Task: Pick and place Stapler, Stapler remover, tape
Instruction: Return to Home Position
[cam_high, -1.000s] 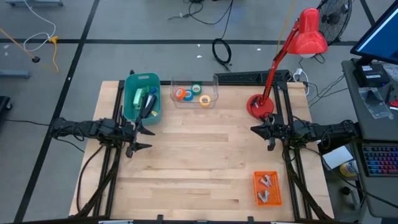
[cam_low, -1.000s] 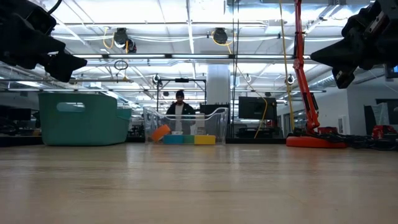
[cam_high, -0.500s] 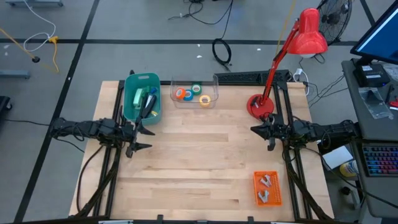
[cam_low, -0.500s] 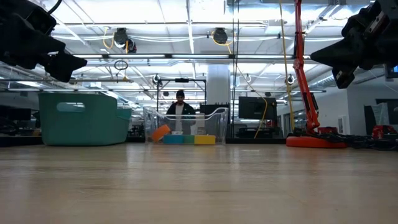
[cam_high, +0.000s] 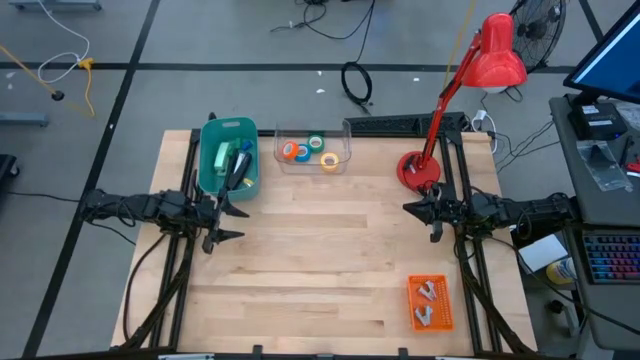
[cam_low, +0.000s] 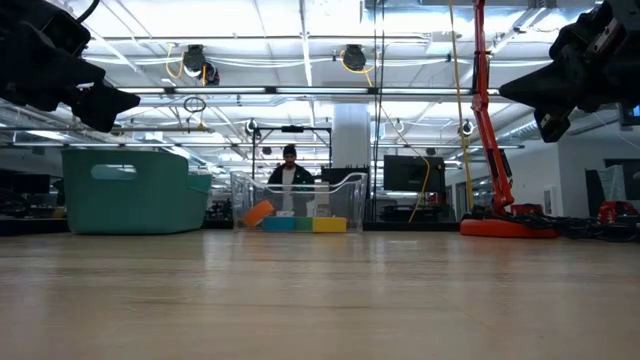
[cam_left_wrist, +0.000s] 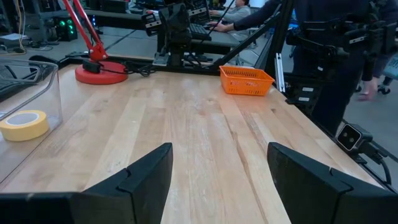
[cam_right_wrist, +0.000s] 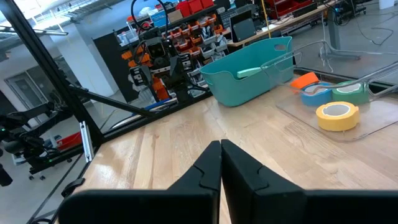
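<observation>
Four tape rolls, orange (cam_high: 289, 151), blue (cam_high: 302, 153), green (cam_high: 316, 143) and yellow (cam_high: 329, 160), lie in a clear tray (cam_high: 340, 140) at the table's far side. Left of it, a teal bin (cam_high: 213, 170) holds dark and green staplers (cam_high: 238, 160). Pale staple removers (cam_high: 430, 292) lie in an orange basket (cam_high: 429, 322) at the near right. My left gripper (cam_high: 226, 223) hovers open just in front of the teal bin, holding nothing. My right gripper (cam_high: 410, 208) hovers shut near the lamp base, holding nothing.
A red desk lamp stands on its round base (cam_high: 418, 171) at the far right, its arm leaning over the table's edge. The middle of the wooden table (cam_high: 320, 260) is bare. A person (cam_low: 289, 175) stands in the room beyond the far edge.
</observation>
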